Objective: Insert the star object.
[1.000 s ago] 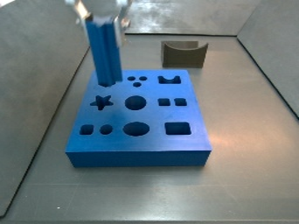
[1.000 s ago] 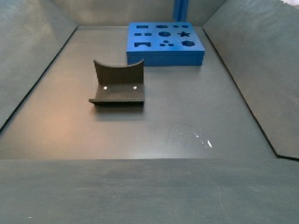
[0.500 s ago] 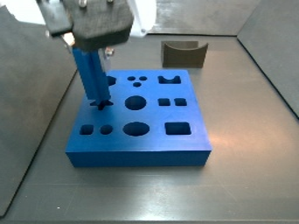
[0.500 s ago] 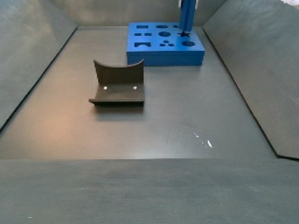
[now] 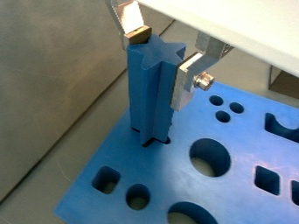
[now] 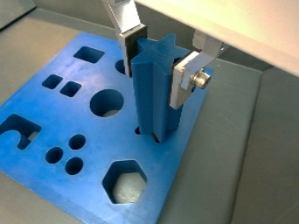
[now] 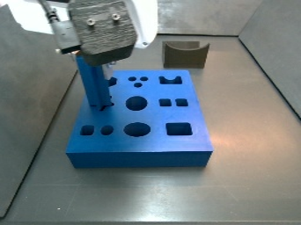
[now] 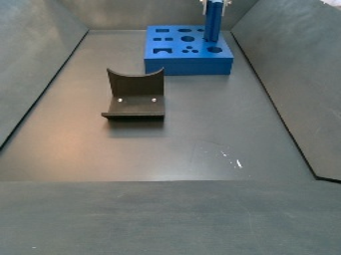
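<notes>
The star object point(image 5: 149, 96), a bright-blue ridged peg, is held upright with its lower end just over the star hole of the blue block point(image 5: 163, 175). It also shows in a wrist view point(image 6: 155, 96) and in both side views point(image 7: 91, 83) point(image 8: 210, 27). My gripper point(image 5: 160, 70) is shut on the peg's upper part, one silver finger on each side, also seen in a wrist view point(image 6: 152, 79). In a side view the gripper point(image 7: 91, 60) hangs over the block's point(image 7: 141, 158) left part. The block point(image 8: 186, 64) lies at the far end in a side view, and shows in a wrist view point(image 6: 111, 131).
A small dark-grey curved piece point(image 7: 186, 53) stands behind the block near the back wall; in a side view it point(image 8: 134, 95) sits mid-floor. Grey walls ring the floor. The block carries several other shaped holes.
My gripper has moved with the peg a short way to over the star hole and come down. The peg's lower end is now just over the hole.
</notes>
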